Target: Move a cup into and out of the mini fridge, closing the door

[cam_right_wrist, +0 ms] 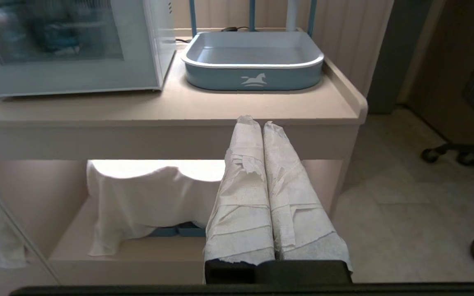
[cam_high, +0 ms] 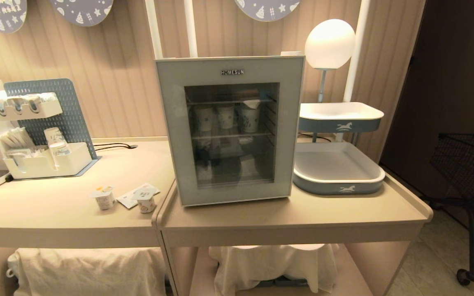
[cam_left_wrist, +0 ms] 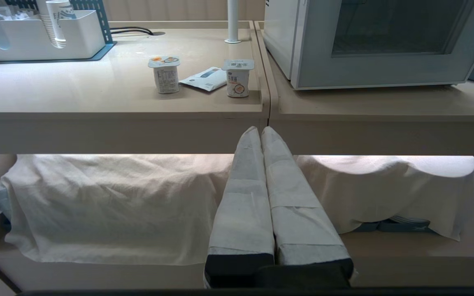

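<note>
both grippers, left gripper [cam_left_wrist: 260,130] and right gripper [cam_right_wrist: 257,122], pressed together and holding nothing, parked low before the tabletop [cam_high: 286,213], since the door [cam_high: 231,127] of the mini fridge [cam_left_wrist: 280,37] sits closed.

The mini fridge [cam_high: 167,123] was white; its door [cam_high: 228,74] had a pale grey-green frame, dark glass and dark "HOMESUN" lettering. The trays [cam_high: 340,187] were blue-grey with white rims and white horse motifs. The desk [cam_high: 303,213] was beige. The pegboard [cam_high: 72,111] was perforated blue.

Cups [cam_high: 225,117] inside mini fridge [cam_high: 230,127]
</note>
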